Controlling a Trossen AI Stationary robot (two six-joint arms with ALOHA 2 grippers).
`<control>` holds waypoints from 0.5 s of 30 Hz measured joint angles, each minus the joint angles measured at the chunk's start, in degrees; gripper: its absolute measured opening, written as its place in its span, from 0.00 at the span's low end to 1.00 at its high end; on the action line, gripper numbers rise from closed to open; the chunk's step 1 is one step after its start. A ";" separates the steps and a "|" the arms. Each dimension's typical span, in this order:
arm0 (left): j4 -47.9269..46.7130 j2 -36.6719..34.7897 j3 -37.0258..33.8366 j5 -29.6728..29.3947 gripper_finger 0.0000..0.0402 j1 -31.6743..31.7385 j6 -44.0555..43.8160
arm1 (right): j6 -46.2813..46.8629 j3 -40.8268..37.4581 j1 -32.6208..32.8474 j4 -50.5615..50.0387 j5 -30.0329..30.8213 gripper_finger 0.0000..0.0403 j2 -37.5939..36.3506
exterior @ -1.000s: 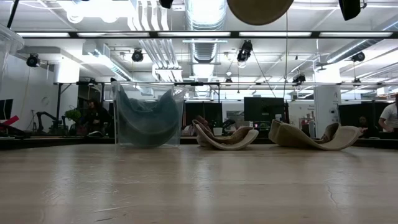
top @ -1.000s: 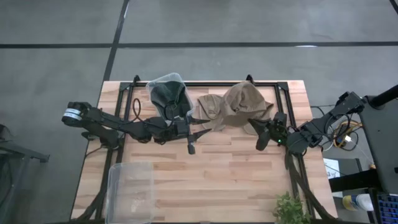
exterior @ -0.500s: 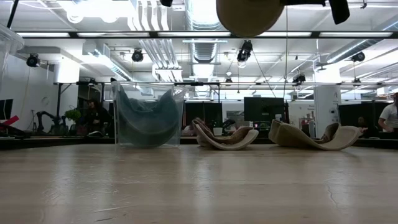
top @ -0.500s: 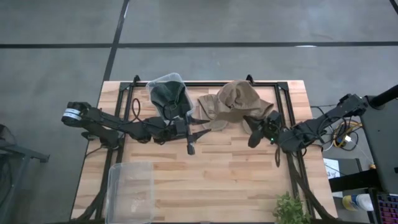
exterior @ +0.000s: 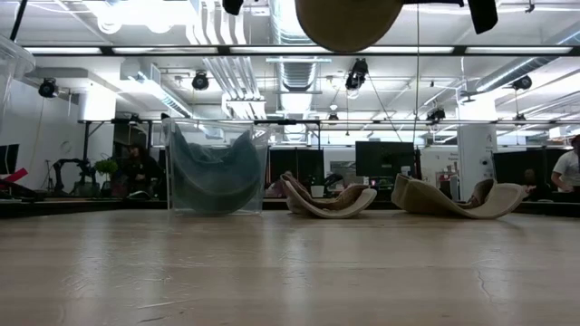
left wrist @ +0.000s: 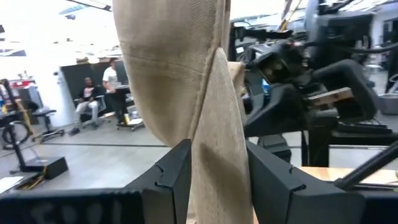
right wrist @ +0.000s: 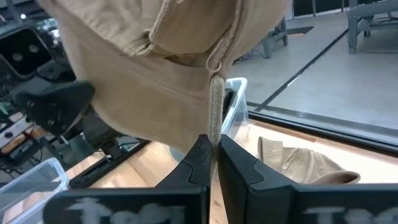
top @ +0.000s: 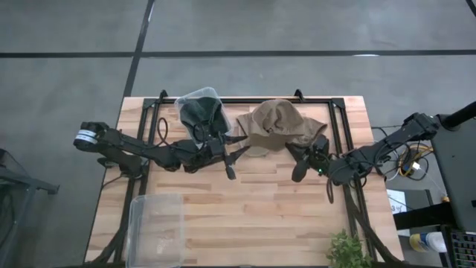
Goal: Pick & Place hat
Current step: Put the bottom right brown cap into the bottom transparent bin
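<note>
Tan hat (top: 277,125) is held off the counter (top: 253,216) by the right gripper alone, long axis running left to right across the far half. Left gripper (left wrist: 214,171) jaws are still open around a twisted fold of its fabric; right gripper (right wrist: 212,163) jaws pinch its edge, nearly closed. Low view shows only its rounded underside. A clear bin (top: 199,112) holding a dark hat (top: 202,117) sits beside it

You look straight down on the whole table (top: 245,201) from above; low down you look level across it into the room. Each wrist camera sits close behind its fingers, both facing the same tan hat (left wrist: 180,81).
</note>
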 joint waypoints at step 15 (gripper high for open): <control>-3.23 -2.46 0.09 -1.81 0.02 0.15 -7.96 | -5.15 0.00 0.00 0.57 -4.08 0.09 -0.32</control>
